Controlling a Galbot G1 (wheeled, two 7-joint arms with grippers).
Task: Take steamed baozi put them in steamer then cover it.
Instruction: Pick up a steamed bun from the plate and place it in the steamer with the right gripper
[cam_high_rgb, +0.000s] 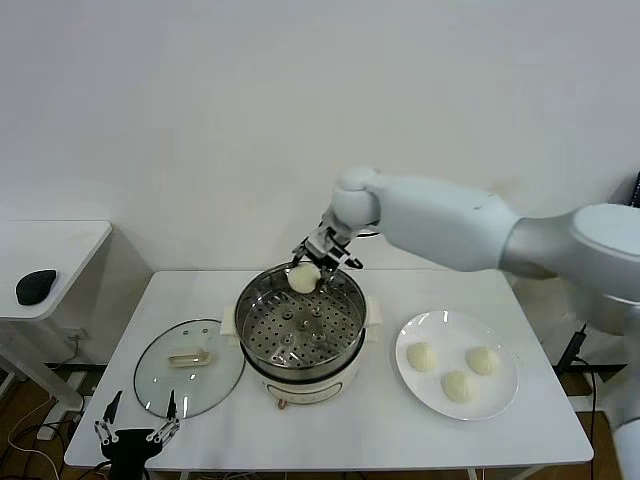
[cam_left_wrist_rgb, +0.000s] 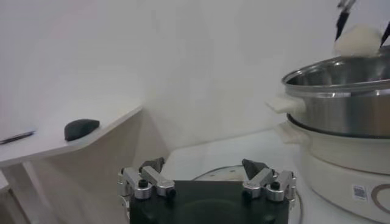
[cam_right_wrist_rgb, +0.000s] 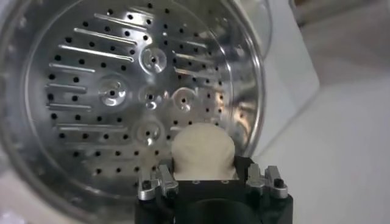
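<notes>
My right gripper (cam_high_rgb: 306, 272) is shut on one cream-white steamed baozi (cam_high_rgb: 302, 279), holding it just above the far rim of the steel steamer (cam_high_rgb: 243, 322). In the right wrist view the baozi (cam_right_wrist_rgb: 202, 151) sits between the jaws over the edge of the perforated tray (cam_right_wrist_rgb: 109, 91), which holds nothing. Three more baozi (cam_high_rgb: 456, 385) lie on the white plate (cam_high_rgb: 503, 400) to the steamer's right. The glass cover (cam_high_rgb: 215, 388) lies flat on the table left of the steamer. Low at the table's front left, my left gripper (cam_high_rgb: 137, 420) is parked, open and holding nothing.
A side table (cam_high_rgb: 70, 240) at the far left carries a black mouse (cam_high_rgb: 36, 285). A white wall stands close behind the table. In the left wrist view the steamer (cam_left_wrist_rgb: 341, 97) rises on its white base, with the cover's rim (cam_left_wrist_rgb: 213, 173) just beyond the left gripper (cam_left_wrist_rgb: 204, 165).
</notes>
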